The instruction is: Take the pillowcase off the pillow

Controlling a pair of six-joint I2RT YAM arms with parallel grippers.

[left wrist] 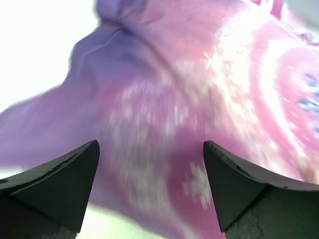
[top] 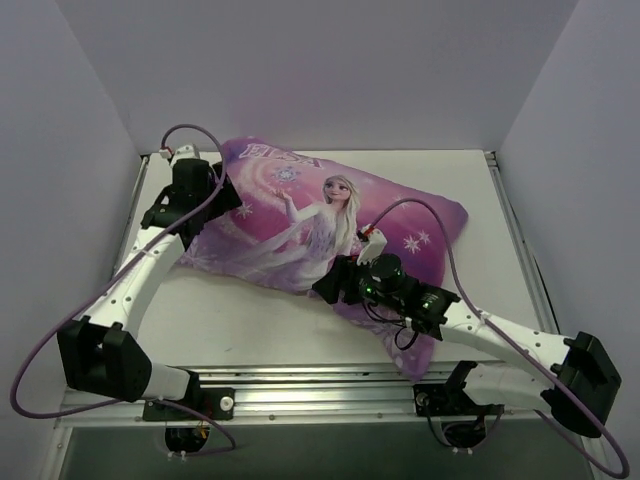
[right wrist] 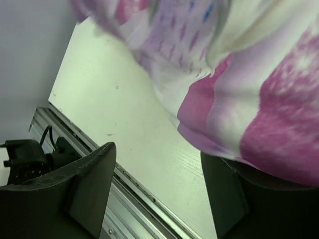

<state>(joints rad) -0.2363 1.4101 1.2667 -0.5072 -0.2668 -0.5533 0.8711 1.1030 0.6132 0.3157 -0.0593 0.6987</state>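
Note:
The pillowcase (top: 300,215), purple-pink with a princess print, lies across the back of the white table (top: 260,325) and looks plump. The pillow is hidden inside it. My left gripper (top: 212,198) is at the cover's far left corner. It is open, and blurred purple fabric (left wrist: 199,74) fills the view just ahead of its fingers (left wrist: 65,184). My right gripper (top: 328,285) is at the cover's near edge and also open, with only bare table showing between its jaws. The cover's hem (right wrist: 259,99) hangs over its right finger (right wrist: 229,194).
An aluminium rail (top: 330,385) runs along the table's near edge and shows again as the rail (right wrist: 124,184) below the right gripper. White walls enclose the left, back and right sides. Purple cables (top: 450,260) loop from both arms.

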